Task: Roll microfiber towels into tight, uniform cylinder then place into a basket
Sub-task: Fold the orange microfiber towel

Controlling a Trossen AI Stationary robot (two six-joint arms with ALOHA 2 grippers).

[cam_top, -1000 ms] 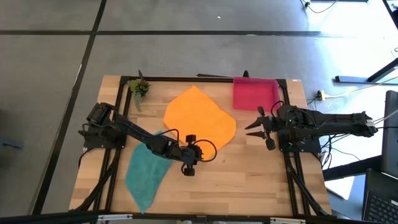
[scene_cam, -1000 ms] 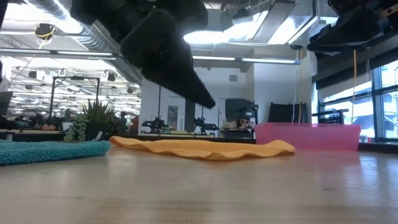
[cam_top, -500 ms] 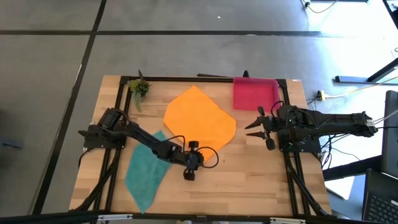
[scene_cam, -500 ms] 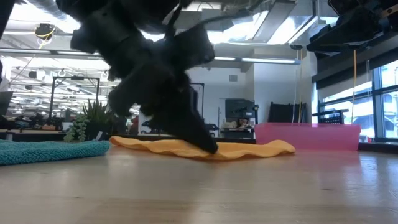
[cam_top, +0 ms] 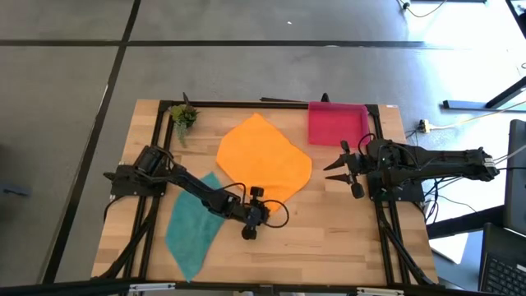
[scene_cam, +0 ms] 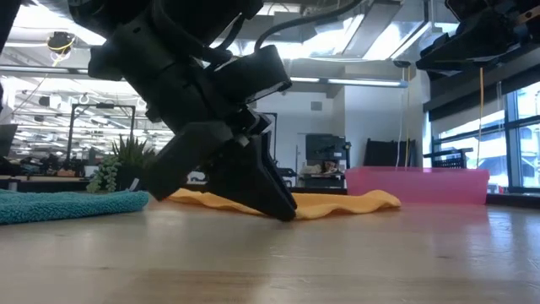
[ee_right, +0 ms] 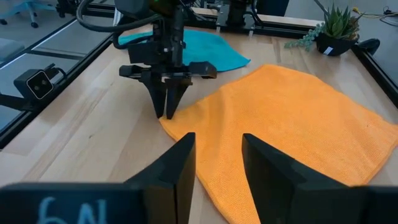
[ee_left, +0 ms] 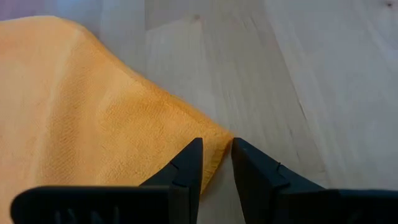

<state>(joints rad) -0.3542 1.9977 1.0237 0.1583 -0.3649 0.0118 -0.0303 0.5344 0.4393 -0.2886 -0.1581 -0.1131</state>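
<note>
Wooden table [cam_top: 329,238] with pale planks, black frame rails [cam_top: 246,104] along its edges; small potted plant [cam_top: 183,116] at the far left corner of the table, spiky green leaves, dark pot, also seen in right wrist view; grey floor [cam_top: 74,90] with dark seams around the table; cables [cam_top: 460,119] on the floor to the right; low view shows an office room behind, ceiling lights [scene_cam: 337,38], windows [scene_cam: 519,135] on the right
</note>
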